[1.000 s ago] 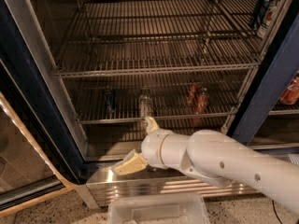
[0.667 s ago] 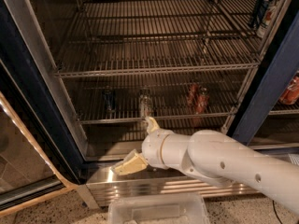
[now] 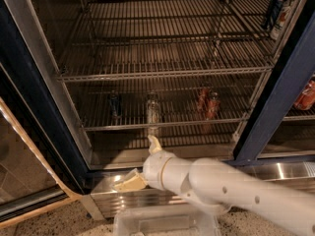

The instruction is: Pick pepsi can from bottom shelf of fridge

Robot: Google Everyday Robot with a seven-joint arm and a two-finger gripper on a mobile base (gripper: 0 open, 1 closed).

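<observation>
While the gripper [image 3: 134, 162] hangs at the near side of the fridge [image 3: 275, 100], above the height of the bottom shelf [image 3: 167, 124], it holds nothing. Its fingers are spread wide, one pointing up and the other down and to the left.

The pepsi can [image 3: 114, 103] is on the left part of the bottom shelf, set back behind the front rail. It is well apart from the gripper: lower, farther in and a little left. A clear bottle [image 3: 152, 109] stands to its right near the middle of the shelf, with red cans [image 3: 207, 102] farther right again.

Step in hand, as judged: the approach, with no contact yet.

To do it well:
- Lower the gripper to the can's height first, then shift left until it lines up with the can.
- Only then reach in.
- Turn the wrist so the fingers pass on either side of the can's body and close at mid-height.
- Go in level, because the upper rack [image 3: 162, 75] seems to leave little room for coming down from above.
- Keep the right-hand finger in the gap beside the bottle so it is not knocked.

The can stands upright, long axis vertical, top toward the upper rack. Which way the pull tab faces cannot be told.
</observation>
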